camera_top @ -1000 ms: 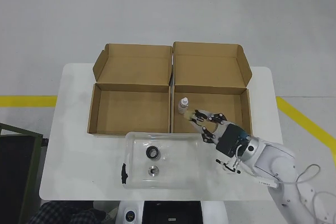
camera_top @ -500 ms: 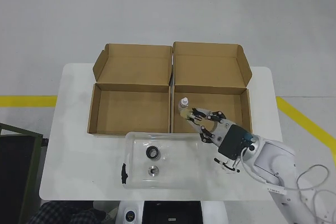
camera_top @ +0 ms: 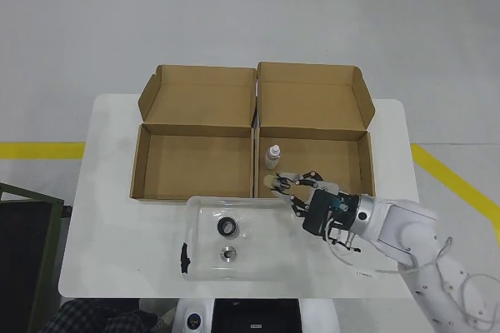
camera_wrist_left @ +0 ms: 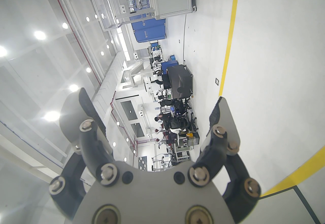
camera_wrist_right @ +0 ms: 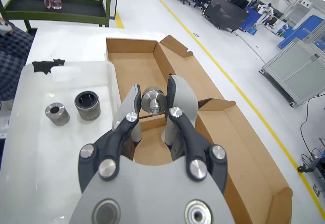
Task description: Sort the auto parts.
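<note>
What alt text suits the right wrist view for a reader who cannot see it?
The right gripper grips a round metal part above an open cardboard box. Beside it, a clear tray holds a grey collar and a dark sleeve.

Shiny metal part [camera_wrist_right: 153, 101], matt cardboard boxes [camera_top: 192, 166], translucent plastic tray [camera_top: 265, 243]

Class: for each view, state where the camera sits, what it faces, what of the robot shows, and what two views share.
Top view: above the arms, looking down at the table; right arm shows.
Left wrist view: on the left wrist, facing the hall; open left gripper shows.
Right wrist view: on the right wrist, facing the boxes; right gripper holds a metal part.
Shared: top and right wrist views show the clear tray.
</note>
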You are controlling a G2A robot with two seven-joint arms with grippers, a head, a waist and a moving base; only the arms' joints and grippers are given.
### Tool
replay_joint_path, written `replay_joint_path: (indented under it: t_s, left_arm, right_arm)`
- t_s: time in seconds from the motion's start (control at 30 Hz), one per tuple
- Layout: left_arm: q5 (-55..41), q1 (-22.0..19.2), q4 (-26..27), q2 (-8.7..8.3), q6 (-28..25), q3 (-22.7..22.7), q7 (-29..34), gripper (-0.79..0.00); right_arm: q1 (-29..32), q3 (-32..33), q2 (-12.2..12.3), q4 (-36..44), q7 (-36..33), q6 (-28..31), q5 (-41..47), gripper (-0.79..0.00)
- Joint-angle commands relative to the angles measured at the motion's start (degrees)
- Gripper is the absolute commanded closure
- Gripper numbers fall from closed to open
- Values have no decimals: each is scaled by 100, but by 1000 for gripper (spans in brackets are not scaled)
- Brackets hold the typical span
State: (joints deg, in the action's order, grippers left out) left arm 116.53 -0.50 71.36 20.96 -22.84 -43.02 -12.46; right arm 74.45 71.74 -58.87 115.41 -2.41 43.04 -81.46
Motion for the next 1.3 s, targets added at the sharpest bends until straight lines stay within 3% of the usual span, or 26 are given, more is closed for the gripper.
replay_joint_path:
  t_s: [0.0, 0.63, 1.27]
  left_arm:
    - [0, 0, 0, 0, 0, 0, 0, -785]
    - [0, 0, 0, 0, 0, 0, 0, -785]
    - [0, 0, 0, 0, 0, 0, 0, -785]
  right_arm:
    - [-91, -36, -1, -135, -210, 104, 75, 0]
    - [-1174, -621, -89, -1635, -1826, 492, 552, 0]
    - [-2113, -1492, -308, -2658, -2432, 226, 334, 0]
